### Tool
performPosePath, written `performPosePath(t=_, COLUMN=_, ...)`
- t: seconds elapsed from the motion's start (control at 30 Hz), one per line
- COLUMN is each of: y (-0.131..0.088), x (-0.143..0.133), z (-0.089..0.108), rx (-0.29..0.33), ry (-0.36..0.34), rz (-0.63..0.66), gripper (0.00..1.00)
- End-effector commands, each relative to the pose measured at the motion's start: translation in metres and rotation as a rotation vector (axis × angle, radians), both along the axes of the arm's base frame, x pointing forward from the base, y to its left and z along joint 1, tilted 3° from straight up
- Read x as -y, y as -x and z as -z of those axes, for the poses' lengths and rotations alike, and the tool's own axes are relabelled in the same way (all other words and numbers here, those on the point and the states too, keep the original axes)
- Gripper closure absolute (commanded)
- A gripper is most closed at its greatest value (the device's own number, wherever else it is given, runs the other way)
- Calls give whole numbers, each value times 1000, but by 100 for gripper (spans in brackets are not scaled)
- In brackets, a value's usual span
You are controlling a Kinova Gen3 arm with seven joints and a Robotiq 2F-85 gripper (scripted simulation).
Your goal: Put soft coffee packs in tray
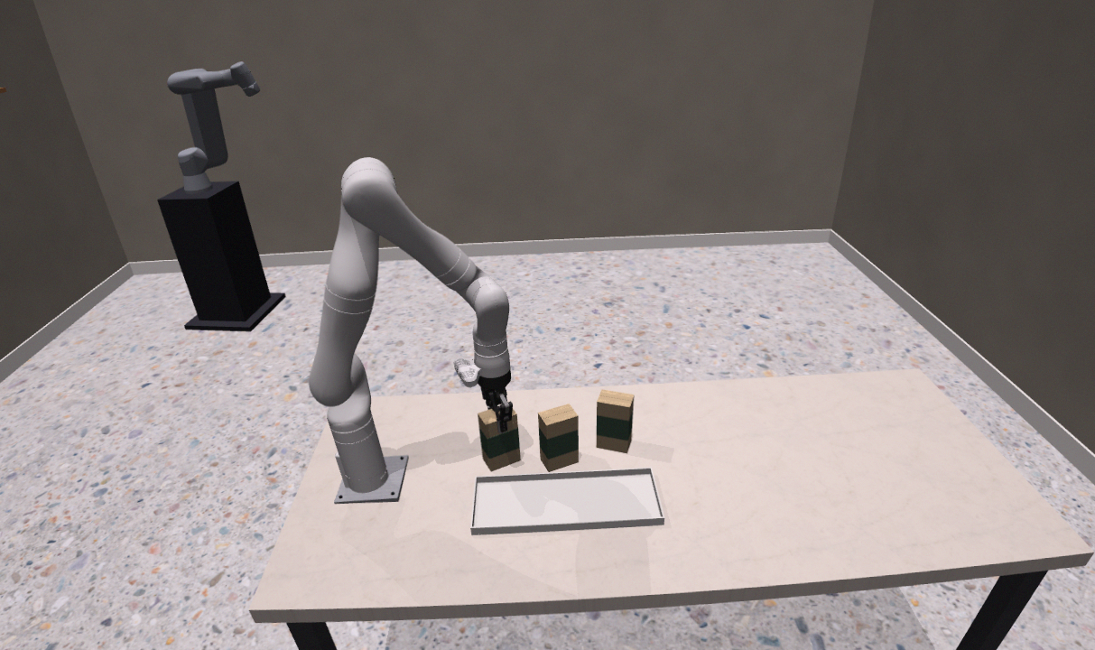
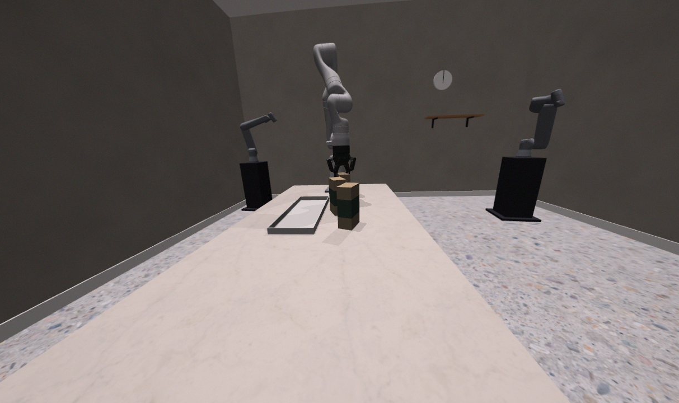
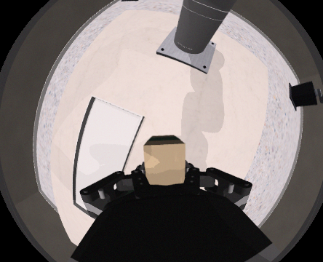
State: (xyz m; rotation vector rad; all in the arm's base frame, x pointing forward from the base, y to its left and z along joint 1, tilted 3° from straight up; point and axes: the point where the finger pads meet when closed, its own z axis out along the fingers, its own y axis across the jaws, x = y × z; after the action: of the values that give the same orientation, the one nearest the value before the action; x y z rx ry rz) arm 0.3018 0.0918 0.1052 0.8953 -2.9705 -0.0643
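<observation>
Gripper (image 1: 502, 422) closed on the leftmost coffee pack (image 1: 499, 441), fingers down over its upper part, one on each broad side. Top view: three packs stand upright in a row at mid-frame on a pale marble table (image 1: 777, 485), long axes vertical. Middle pack (image 1: 558, 437) and right pack (image 1: 615, 421) stand apart from each other and from the held one. Each is tan with a dark green band around the middle. Shallow grey-rimmed tray (image 1: 567, 525) lies just below the row, long axis left-right, parallel to it. Arm base plate (image 1: 397, 491) is bolted at the table's left end. Speckled terrazzo floor, grey walls; a second arm on a black pedestal (image 1: 216, 258) at upper left.

Exterior view: packs line up away from the camera, nearest one (image 2: 348, 205) in front; gripper (image 2: 341, 170) hangs over the farthest. Tray (image 2: 291, 231) sits left of the row. Wall clock (image 2: 442, 79) and small shelf (image 2: 454, 116) on the far wall.

Wrist view: tan top of held pack (image 3: 164, 164) at centre, between the fingers; tray (image 3: 84, 136) at left.
</observation>
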Motion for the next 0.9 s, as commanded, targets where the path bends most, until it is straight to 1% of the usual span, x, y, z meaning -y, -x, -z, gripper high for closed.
performPosePath(t=0.0, y=0, x=0, z=0, rx=0, ry=0, rz=0, gripper=75)
performPosePath(t=0.57, y=0, x=0, z=0, rx=0, ry=0, rz=0, gripper=75)
performPosePath(t=0.6, y=0, x=0, z=0, rx=0, ry=0, rz=0, gripper=17)
performPosePath(t=0.87, y=0, x=0, z=0, rx=0, ry=0, rz=0, gripper=17)
